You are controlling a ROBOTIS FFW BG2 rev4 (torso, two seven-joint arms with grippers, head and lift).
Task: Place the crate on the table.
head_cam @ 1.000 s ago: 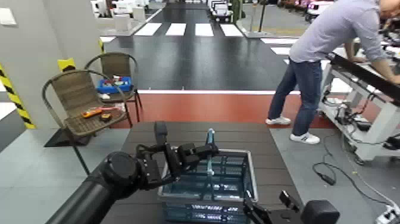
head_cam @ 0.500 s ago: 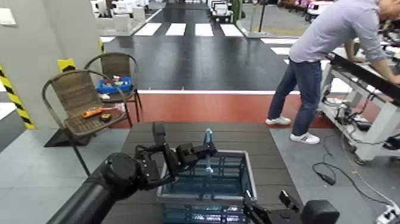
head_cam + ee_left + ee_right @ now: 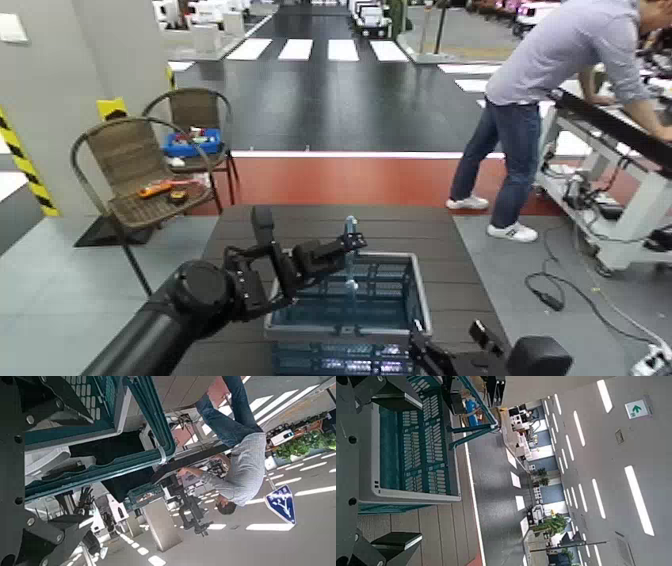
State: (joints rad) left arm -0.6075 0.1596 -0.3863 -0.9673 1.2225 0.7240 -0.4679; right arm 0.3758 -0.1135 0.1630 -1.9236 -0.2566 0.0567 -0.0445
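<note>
The crate (image 3: 385, 300), teal with a grey rim, rests on the dark brown slatted table (image 3: 250, 225) right in front of me. My left gripper (image 3: 349, 244) hovers at the crate's far rim, beside a thin upright teal bar (image 3: 351, 226). In the left wrist view its fingers (image 3: 36, 412) stand apart, open, with the crate's teal handle (image 3: 87, 475) running between them. My right gripper (image 3: 440, 356) waits low at the crate's near right corner. In the right wrist view it is open, and the crate's wall (image 3: 411, 443) lies just beyond its fingertips (image 3: 399, 544).
Two wicker chairs (image 3: 130, 165) holding tools and a blue box (image 3: 192, 143) stand to the far left. A person (image 3: 560, 90) leans over a white-framed workbench (image 3: 625, 135) on the right, where cables (image 3: 560, 285) trail on the floor.
The left gripper's fingers have spread apart at the crate's far rim and lifted slightly. The crate and the right arm have stayed put.
</note>
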